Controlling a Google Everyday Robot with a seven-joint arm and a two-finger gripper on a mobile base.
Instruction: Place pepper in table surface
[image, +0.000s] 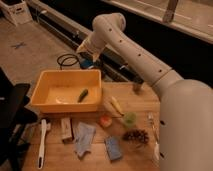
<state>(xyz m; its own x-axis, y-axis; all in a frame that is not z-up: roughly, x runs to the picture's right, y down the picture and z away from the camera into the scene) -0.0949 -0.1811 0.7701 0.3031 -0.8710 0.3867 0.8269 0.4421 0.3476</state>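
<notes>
pepper lies loose in the yellow bin, right of its middle, not held. gripper hangs above the bin's far rim, just beyond the pepper; it's part open. best bet: descend straight, pinch across the slim body, clear the bin wall, set down on bare worktop to the right.

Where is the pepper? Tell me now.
In the camera view, the pepper lies inside the yellow bin, near its right wall; the gripper hangs above the bin's far edge.
</notes>
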